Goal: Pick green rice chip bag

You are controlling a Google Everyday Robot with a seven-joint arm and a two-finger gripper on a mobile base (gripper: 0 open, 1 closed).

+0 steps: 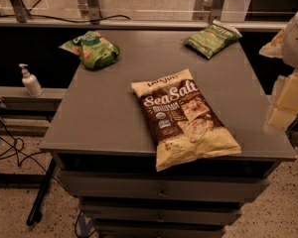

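In the camera view, my gripper shows as a pale, blurred shape at the right edge, beyond the right side of the table and above its near right corner. It is cut off by the frame, and I cannot tell whether it is wide or narrow. It holds nothing that I can see.

The green rice chip bag lies at the far left corner of the table top, crumpled and glossy, well apart from my gripper, with part of it reaching past the left edge.

The large brown Sea Salt bag lies flat in the middle of the table, and its near end hangs over the front edge. It sits across the ground between my side and the far left corner. A flat darker green bag rests at the far right corner, apart from both other bags; its lettering is too small to read.

Left of the table, a white pump bottle stands on a low ledge. Dark cables trail on the speckled floor below it. Drawers sit under the table top.
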